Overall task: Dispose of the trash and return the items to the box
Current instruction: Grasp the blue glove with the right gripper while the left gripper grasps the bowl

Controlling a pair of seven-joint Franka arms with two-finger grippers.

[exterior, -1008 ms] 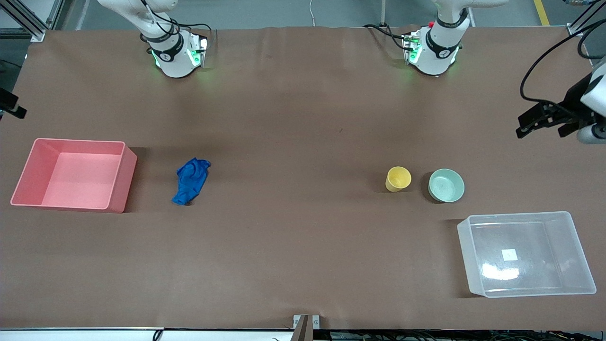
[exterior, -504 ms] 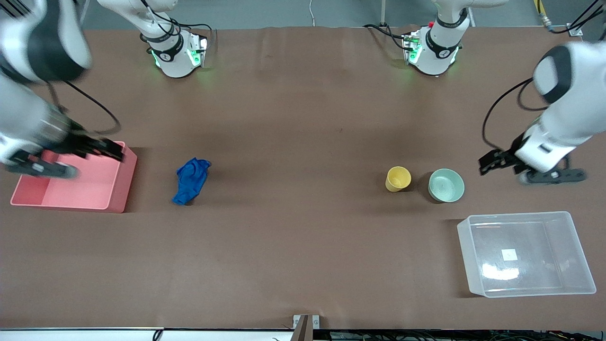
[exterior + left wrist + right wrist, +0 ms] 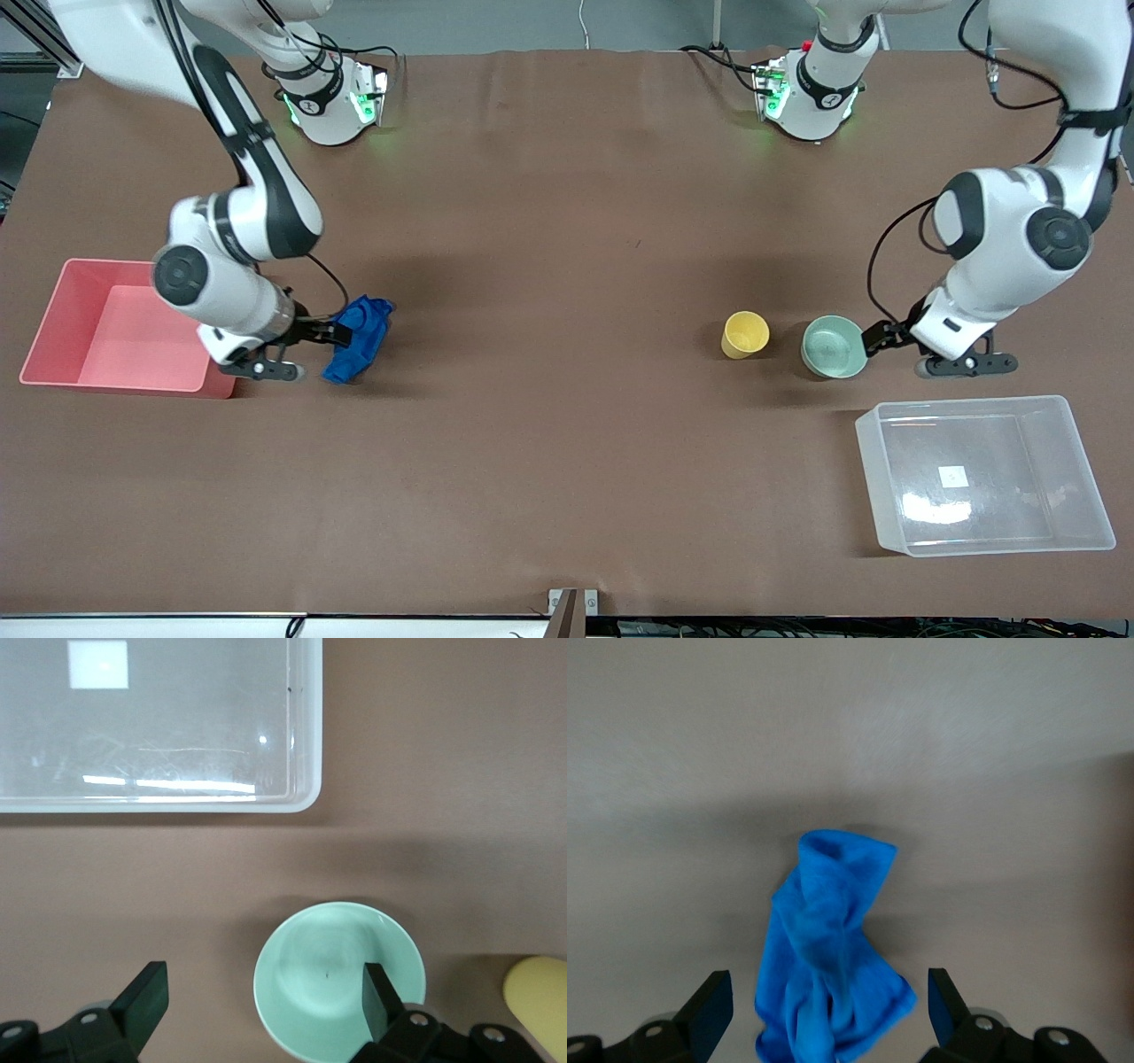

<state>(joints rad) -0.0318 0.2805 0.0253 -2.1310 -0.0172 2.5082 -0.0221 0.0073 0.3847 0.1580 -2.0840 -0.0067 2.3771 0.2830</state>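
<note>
Left hand (image 3: 873, 344) is well above the green bowl's (image 3: 834, 346) rim, fingers spread, nothing gripped; one finger (image 3: 381, 997) sits over the bowl. Yellow cup (image 3: 744, 334) is just beside the bowl, clear box (image 3: 983, 474) near this hand. Right hand (image 3: 341, 335) is spread, hovering above the blue trash (image 3: 359, 339) on the surface, not pinching it. Pink bin (image 3: 115, 326) is right beside that hand.

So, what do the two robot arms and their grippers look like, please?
Both arms are glossy white with rounded black joint bands and loose black cables. Their bases are out of view. The left gripper and right gripper are black, each with two flat dark fingers fixed by silver screws.
</note>
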